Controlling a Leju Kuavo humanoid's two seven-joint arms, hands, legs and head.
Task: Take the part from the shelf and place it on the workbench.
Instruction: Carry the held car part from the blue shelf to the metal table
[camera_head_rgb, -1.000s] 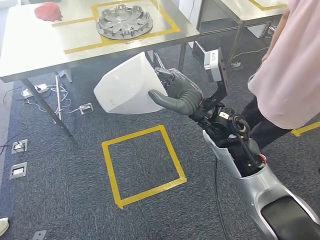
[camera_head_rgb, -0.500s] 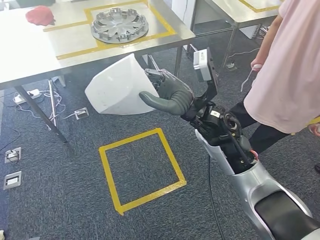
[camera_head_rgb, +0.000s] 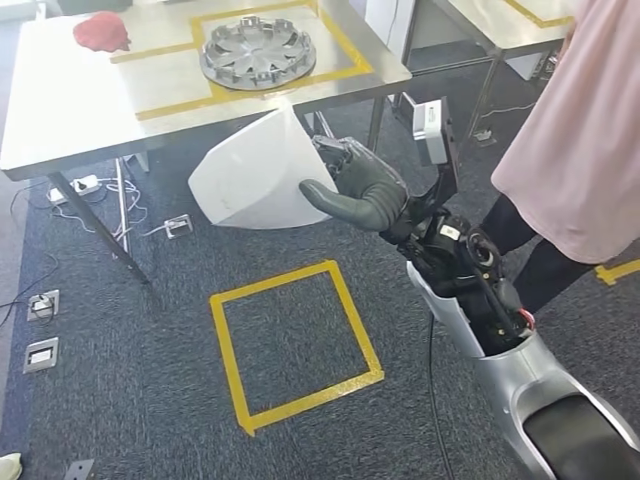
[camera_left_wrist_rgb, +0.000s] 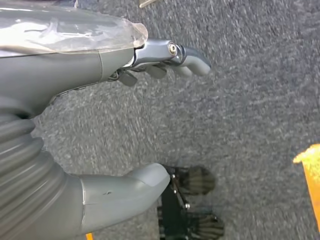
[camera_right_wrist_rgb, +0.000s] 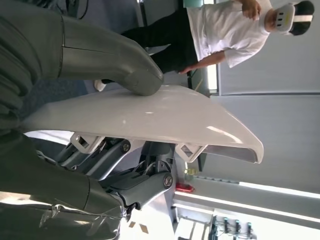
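Observation:
A white shell-shaped plastic part (camera_head_rgb: 253, 175) hangs in the air just before the steel workbench (camera_head_rgb: 68, 90). My right hand (camera_head_rgb: 358, 188) grips its right edge, thumb on top and fingers beneath. The right wrist view shows the same part (camera_right_wrist_rgb: 151, 117) side-on, with the thumb pressed on its smooth face and the fingers (camera_right_wrist_rgb: 124, 187) under the clips on its back. My left hand (camera_left_wrist_rgb: 113, 120) hangs over the grey carpet, fingers apart and nothing in it.
A silver wheel cover (camera_head_rgb: 256, 52) lies inside a yellow-taped box on the workbench, and a red cloth (camera_head_rgb: 102, 30) sits at its far left. A person in a pink top (camera_head_rgb: 581, 130) stands close on my right. A yellow tape square (camera_head_rgb: 294, 340) marks the carpet below.
The whole view has shifted back and forth as the camera moved. The part stays held in my right hand in front of the workbench edge.

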